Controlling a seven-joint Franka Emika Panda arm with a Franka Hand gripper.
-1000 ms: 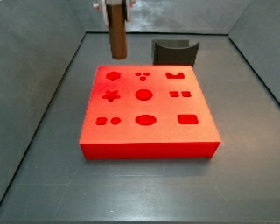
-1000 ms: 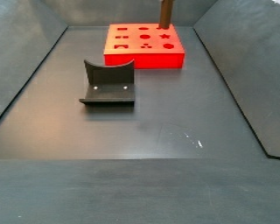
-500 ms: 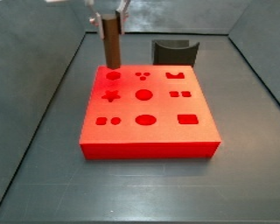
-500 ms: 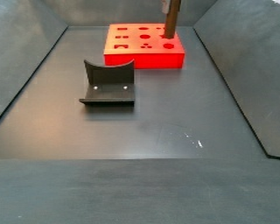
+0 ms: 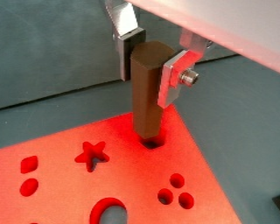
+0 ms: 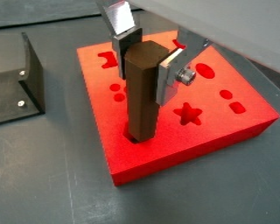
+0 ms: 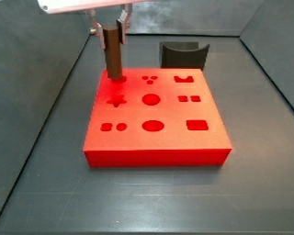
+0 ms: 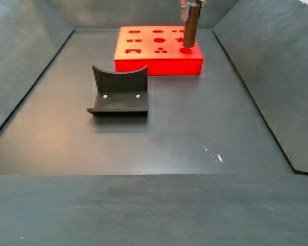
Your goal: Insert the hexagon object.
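Dark grey bench floor, walled sides. Curved grey holder stands mid-bench, well apart from the red block with shaped holes near the far edge. Hexagon peg is upright, lower end just above a hole at the block's corner. Gripper clamps the peg's upper end between silver fingers.

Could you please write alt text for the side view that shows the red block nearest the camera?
The gripper holds the brown peg upright, its lower end at a hole in the far left corner of the red block. The block lies on a grey floor, with a dark curved holder behind it.
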